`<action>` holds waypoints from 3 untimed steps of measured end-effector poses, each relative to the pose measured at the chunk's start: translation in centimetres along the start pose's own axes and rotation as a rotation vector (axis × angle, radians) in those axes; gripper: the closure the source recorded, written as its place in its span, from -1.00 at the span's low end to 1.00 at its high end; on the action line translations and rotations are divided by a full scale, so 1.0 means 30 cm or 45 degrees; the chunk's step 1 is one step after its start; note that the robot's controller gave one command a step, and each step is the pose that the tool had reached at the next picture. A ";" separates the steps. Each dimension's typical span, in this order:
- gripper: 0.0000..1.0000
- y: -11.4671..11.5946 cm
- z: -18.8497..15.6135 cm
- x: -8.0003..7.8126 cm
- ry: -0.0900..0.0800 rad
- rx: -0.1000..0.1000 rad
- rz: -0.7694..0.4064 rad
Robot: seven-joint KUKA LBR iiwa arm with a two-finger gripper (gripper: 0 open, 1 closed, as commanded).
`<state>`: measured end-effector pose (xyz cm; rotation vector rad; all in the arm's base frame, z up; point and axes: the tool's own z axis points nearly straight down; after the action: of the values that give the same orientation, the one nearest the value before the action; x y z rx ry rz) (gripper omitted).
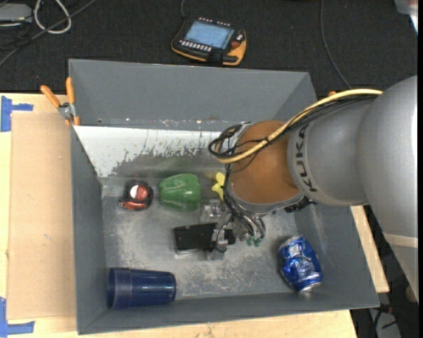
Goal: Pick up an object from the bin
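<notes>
Gripper (222, 236) is low in the bin, at the right end of a flat black block (190, 238) lying mid-floor. Spread or closed: cannot tell. Relative to the block:
- green lump (180, 192) just behind
- blue cup (141, 287) on its side, front-left
- crushed blue can (299, 263) well right

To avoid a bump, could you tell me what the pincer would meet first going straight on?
Likely the flat black object lying right at the pincer; depth is unclear, so it might miss.

The arm (338, 153) hangs low in the bin (127, 90), just beside a black block (192, 238).
</notes>
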<state>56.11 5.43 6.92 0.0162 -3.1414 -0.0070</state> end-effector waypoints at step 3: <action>1.00 0.001 -0.227 0.002 0.002 0.000 0.003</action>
<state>56.05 5.42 13.71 0.0127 -3.1395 -0.0067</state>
